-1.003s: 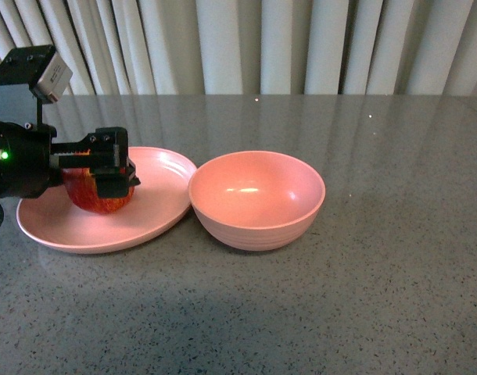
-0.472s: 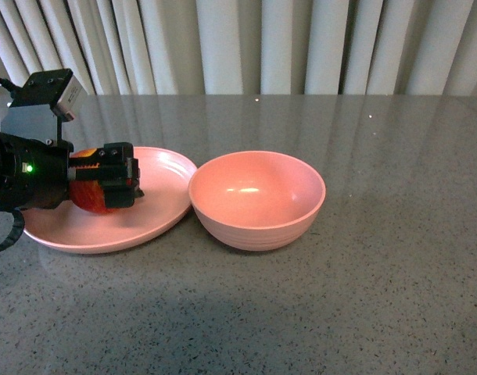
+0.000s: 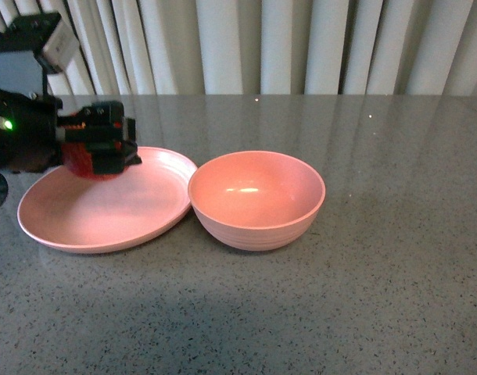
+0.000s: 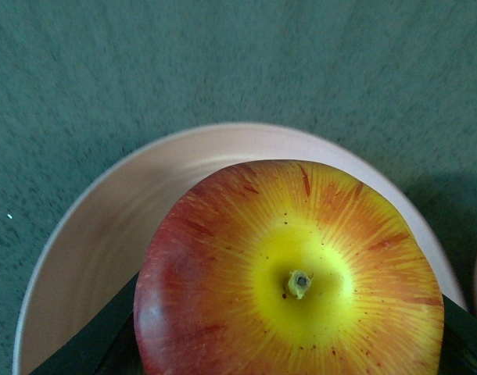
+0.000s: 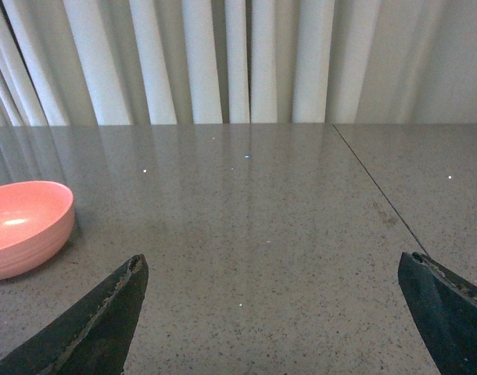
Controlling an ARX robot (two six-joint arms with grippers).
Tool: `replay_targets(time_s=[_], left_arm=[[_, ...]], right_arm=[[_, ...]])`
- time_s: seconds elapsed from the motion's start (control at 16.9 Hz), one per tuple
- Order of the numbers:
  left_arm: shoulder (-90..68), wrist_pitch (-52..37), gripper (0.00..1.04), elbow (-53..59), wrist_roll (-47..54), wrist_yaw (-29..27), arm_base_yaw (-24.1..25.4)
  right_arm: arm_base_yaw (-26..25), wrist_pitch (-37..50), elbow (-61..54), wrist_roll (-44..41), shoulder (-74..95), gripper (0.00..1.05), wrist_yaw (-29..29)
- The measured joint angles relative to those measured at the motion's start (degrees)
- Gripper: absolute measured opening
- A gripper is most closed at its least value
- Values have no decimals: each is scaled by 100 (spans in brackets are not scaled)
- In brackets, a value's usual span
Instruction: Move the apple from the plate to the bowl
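Front view: left gripper, fingers clamped on apple, held clear above plate, far left part. Bowl just right of plate. Right wrist view: right gripper, fingers spread apart over table.

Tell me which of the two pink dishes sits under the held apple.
The wide, shallow plate on the left, not the deep bowl beside it. The left tool grips the apple above the plate; the bowl is empty.
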State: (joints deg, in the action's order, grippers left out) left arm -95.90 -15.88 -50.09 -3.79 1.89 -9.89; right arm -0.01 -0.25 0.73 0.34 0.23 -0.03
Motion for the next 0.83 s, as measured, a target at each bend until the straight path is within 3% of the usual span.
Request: replay_targets(time_s=[0.18,0.53,0.83], left_arm=[[669,188,70,-223,125,-46,-369],[638,393,70,-616,144,-216,-1679],[-4,402,70,-649,68,-254,-2068]], right_arm=[[0,0,0,0,0,98,2],[0,-2,0,0,0,98,2],[0,-4,0,0,0,98,2]])
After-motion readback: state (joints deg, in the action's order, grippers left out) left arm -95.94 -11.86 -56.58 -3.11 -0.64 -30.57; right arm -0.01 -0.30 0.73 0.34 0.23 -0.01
